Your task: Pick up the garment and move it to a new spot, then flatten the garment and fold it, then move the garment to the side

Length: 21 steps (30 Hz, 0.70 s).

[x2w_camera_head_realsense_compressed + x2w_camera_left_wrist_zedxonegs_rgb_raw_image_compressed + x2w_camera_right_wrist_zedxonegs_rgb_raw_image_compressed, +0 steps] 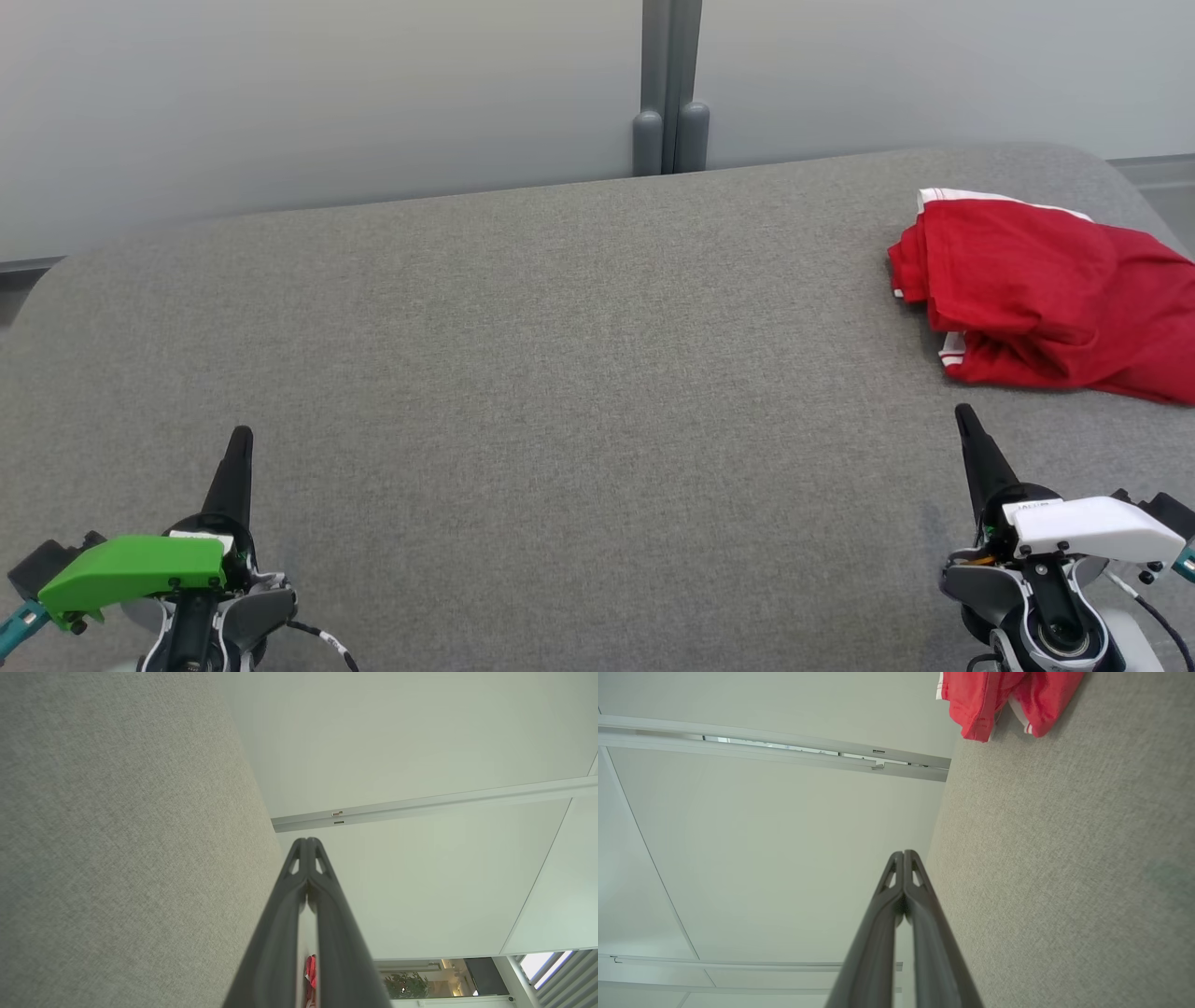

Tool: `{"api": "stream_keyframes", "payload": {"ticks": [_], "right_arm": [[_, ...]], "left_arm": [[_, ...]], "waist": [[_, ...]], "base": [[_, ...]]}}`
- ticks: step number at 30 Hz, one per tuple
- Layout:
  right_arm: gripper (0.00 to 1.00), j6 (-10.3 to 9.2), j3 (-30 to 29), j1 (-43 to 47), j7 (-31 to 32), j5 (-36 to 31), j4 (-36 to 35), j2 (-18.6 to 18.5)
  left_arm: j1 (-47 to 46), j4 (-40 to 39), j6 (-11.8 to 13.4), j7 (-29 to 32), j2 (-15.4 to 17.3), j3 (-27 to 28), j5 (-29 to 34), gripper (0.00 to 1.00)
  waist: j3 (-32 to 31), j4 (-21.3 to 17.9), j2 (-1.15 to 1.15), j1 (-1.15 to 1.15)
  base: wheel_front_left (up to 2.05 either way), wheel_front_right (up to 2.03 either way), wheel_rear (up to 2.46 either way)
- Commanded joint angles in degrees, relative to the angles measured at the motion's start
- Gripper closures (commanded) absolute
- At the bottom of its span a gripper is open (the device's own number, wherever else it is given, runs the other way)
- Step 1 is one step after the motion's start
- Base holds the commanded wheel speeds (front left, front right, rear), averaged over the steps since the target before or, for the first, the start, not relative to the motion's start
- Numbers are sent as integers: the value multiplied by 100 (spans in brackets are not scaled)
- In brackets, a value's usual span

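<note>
Crumpled red white-trimmed cloth garment [1046, 299] lies on grey fabric surface [560, 373] near the right gripper [963, 415], well apart from the left gripper [242, 437]; both jaws pressed together, empty.

ahead of the left claw [242, 437], the grey fabric surface [560, 373] runs open to the wall [327, 93]. a crumpled red garment [1046, 299] lies ahead-right of the right claw [963, 413].

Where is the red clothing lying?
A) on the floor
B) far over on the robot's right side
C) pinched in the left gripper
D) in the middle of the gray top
B: the red garment lies bunched at the right end of the gray surface, ahead of the right gripper, which is shut and not touching it.
</note>
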Motion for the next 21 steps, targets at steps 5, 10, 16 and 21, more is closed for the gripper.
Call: {"api": "stream_keyframes", "payload": {"ticks": [5, 10, 16, 21], "right_arm": [[100, 2, -37, -114, 69, 247, 27, 24], [100, 2, -54, -142, 108, 420, 52, 42], [100, 2, -74, -163, 153, 617, 81, 63], [100, 2, -92, -202, 186, 780, 105, 84]], "left_arm": [[-149, 30, -67, 93, -50, 109, -235, 100], [-201, 52, -98, 151, -72, 162, -410, 100], [-233, 80, -125, 237, -94, 244, -582, 100], [-263, 106, -163, 301, -123, 302, -746, 100]], "waist": [[13, -7, 0, 0], [26, -14, 0, 0], [41, -23, 0, 0], [54, -31, 0, 0]], "base": [[0, 0, 0], [0, 0, 0], [0, 0, 0], [0, 0, 0]]}}
